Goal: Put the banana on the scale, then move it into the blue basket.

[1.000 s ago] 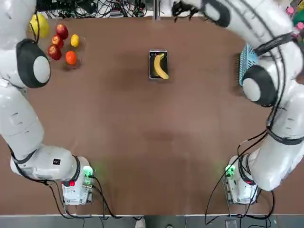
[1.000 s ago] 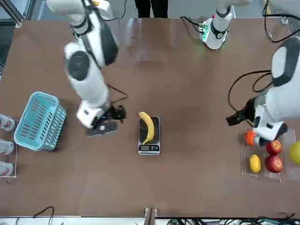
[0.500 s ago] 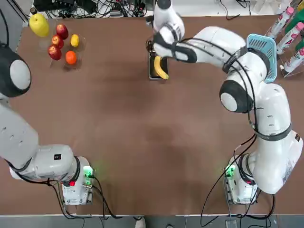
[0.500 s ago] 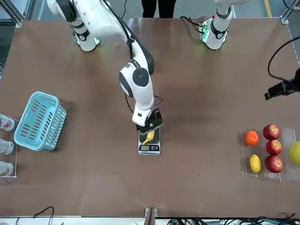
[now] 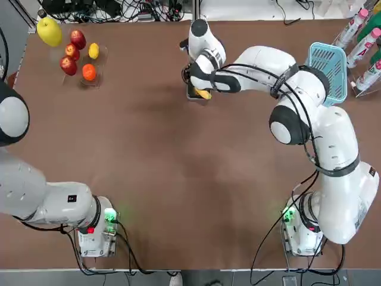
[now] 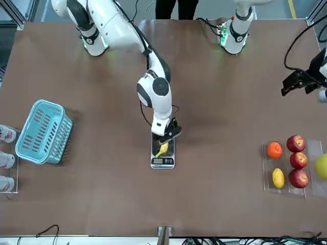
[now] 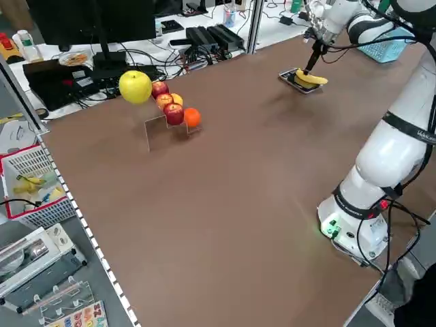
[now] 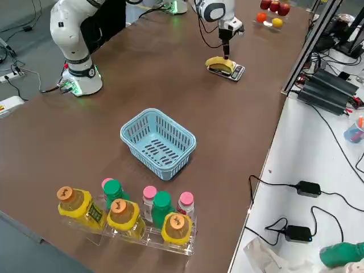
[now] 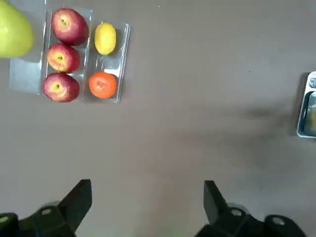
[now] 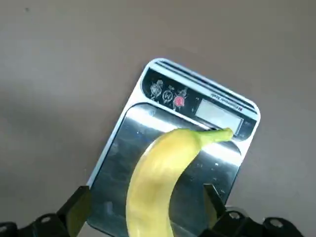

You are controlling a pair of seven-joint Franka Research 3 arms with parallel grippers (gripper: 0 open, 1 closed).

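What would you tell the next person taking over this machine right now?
Right end effector: open, right over the scale, fingers on either side of the banana, not closed on it.
Left end effector: open, empty, away from the scale, toward the fruit side of the table.
Banana: lying on the scale.
Blue basket: on the table, to the robot's right of the scale.
Done: banana is on the scale.
Left: grip it, lift it, set it in the basket.

The left arm (image 5: 21, 182) and right arm (image 5: 352, 156) had smooth, rounded white shells with dark grey joint bands, and green lights glowed at their bases. Black cables (image 5: 306, 122) were strapped along the right one. The left gripper (image 9: 148, 183) and right gripper (image 10: 147, 189) were matte black, angular and studded with round screws (image 10: 276, 223).
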